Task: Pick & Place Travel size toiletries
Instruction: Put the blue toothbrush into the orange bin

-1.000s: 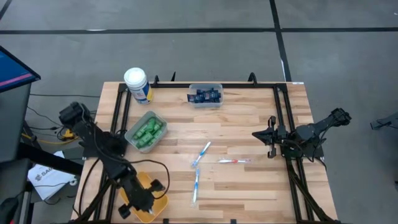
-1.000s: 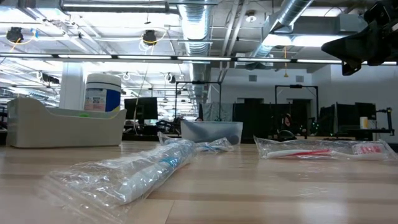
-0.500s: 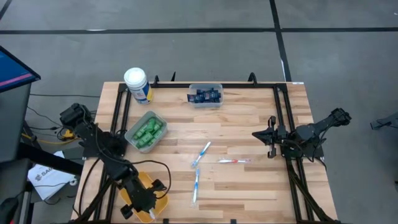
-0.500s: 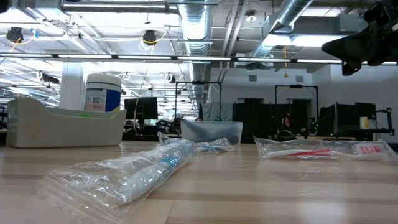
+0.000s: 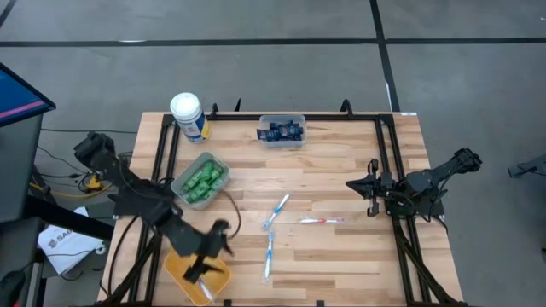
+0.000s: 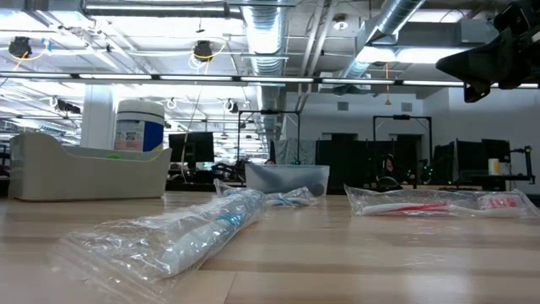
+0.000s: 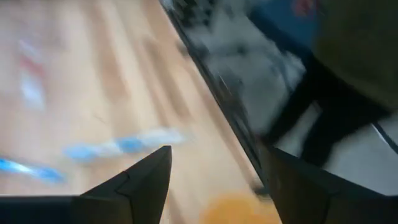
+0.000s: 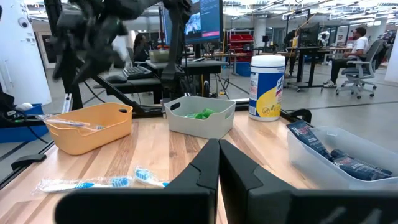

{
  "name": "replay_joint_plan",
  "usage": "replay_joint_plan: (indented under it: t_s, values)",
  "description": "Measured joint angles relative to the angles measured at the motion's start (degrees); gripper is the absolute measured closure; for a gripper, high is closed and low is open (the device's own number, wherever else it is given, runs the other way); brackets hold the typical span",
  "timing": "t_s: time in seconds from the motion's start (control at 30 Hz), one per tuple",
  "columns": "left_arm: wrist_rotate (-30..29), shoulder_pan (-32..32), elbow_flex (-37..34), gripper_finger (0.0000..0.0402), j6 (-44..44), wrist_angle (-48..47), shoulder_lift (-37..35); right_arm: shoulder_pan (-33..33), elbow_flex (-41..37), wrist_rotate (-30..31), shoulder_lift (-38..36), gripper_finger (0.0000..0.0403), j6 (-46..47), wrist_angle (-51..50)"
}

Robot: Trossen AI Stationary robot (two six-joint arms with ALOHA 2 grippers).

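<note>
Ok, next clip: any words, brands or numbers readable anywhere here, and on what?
No text can be read in any view.
White canister: blue and yellow label, print too small to read.
Navy tubes in the clear bin: white markings, too blurred.
Wrapped red-and-white toothbrush: no legible print.
Monitor behind the table: lit screen, nothing readable.

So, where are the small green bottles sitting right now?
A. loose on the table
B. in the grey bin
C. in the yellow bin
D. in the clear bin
B: the green bottles fill the grey bin beside the white canister.
</note>
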Motion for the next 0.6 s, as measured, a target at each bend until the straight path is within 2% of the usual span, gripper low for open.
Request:
replay_joint_plan:
  t_s: [0.13, 0.33, 0.43, 0.6]
  values:
    - [-6.1, 5.4, 3.3, 0.0164, 2.1, 0.4, -2.1, 0.0, 0.0, 0.0, 0.0, 0.0403, 0.0, 0.0]
    - [-15.5, 15.3, 7.7, 0.0172, -0.3, 0.4, 0.5, 0.0, 0.0, 0.0, 0.0, 0.0403, 0.0, 0.0]
    - [-17.8, 19.9, 8.4, 0.0172, -0.4, 0.4, 3.9, 0.0, 0.0, 0.0, 0.0, 0.0403, 0.0, 0.0]
    - [-18.1, 25.2, 9.9, 0.0172, -3.7, 0.4, 11.8, 0.0, 0.0, 0.0, 0.0, 0.0403, 0.0, 0.0]
